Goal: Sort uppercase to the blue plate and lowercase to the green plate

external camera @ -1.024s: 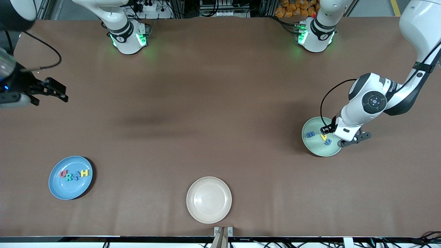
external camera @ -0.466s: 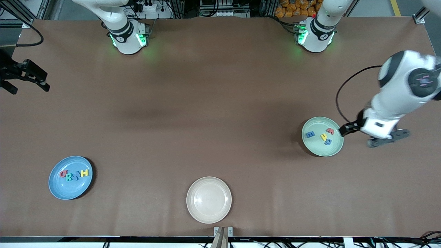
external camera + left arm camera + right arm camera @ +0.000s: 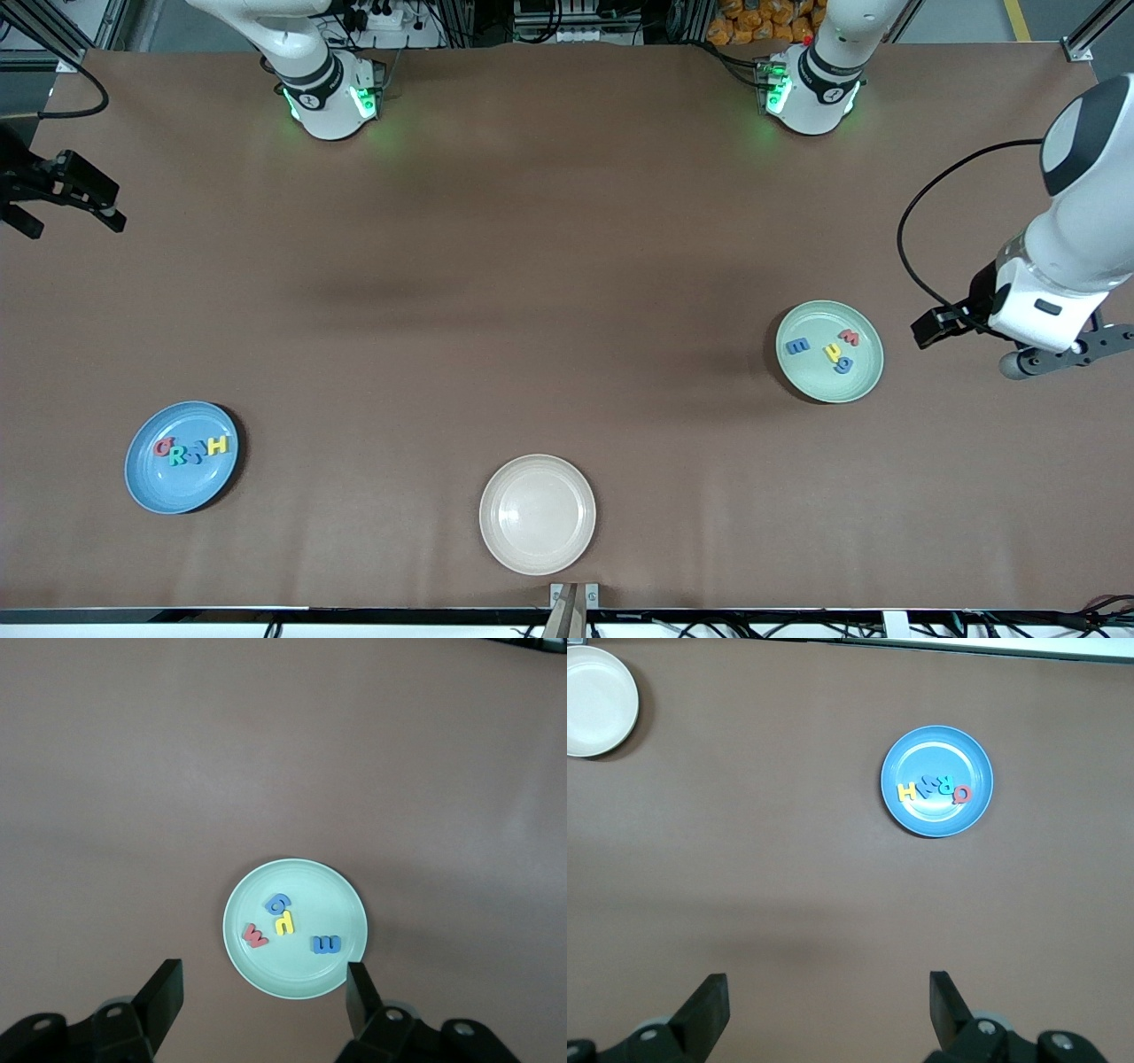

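The right gripper (image 3: 66, 199) waits with jaws open and empty, raised over bare brown surface (image 3: 549, 266) at the right arm's end. The round glossy sky-blue plate (image 3: 142, 483) lies nearer the front camera and holds the four foam capitals: red Q (image 3: 162, 447), teal R (image 3: 178, 456), blue W (image 3: 198, 450) and yellow H (image 3: 218, 445), side by side. The round cream plate (image 3: 538, 532) is empty. Toward the left arm's end, the round mint-green plate (image 3: 815, 383) holds the blue m-like letter (image 3: 796, 346), yellow h (image 3: 833, 353), blue g (image 3: 843, 364) and red w (image 3: 849, 337). The red w is newly released there. The left gripper (image 3: 930, 326), jaws open and empty, has withdrawn from over the plate to beside it. By appearance, sorting is complete; no letter remains outside a plate.
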Motion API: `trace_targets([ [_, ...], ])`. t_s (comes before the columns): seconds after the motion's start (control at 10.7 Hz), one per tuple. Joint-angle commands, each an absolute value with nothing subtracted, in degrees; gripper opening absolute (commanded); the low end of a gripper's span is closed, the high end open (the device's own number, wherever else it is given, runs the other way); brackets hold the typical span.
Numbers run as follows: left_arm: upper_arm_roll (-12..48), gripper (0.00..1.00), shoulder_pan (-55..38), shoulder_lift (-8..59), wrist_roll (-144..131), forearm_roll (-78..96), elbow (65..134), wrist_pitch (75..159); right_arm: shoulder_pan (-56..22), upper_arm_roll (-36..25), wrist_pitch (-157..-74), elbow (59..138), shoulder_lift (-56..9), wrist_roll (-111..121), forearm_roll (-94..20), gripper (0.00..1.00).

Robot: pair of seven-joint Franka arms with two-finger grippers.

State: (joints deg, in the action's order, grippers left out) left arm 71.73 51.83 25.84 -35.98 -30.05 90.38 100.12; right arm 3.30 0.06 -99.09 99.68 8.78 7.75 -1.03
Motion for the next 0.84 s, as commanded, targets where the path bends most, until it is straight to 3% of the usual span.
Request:
trace_targets([
  [0.0, 71.7, 0.82, 51.6, 25.5, -33.1, -29.5, 88.1, 97.9, 4.2, 0.8, -98.3, 100.2, 10.2, 7.1, -0.8, 1.0],
  [0.37, 66.7, 0.82, 44.9, 22.9, -30.0, -28.5, 84.4, 96.1, 4.2, 0.7, -98.0, 100.2, 10.2, 7.3, -0.8, 1.0],
  [0.74, 41.5, 0.83, 23.0, 20.3, -24.9, -19.3, 76.3, 90.7, 4.2, 0.7, -98.0, 100.2, 10.2, 7.3, -0.8, 1.0],
])
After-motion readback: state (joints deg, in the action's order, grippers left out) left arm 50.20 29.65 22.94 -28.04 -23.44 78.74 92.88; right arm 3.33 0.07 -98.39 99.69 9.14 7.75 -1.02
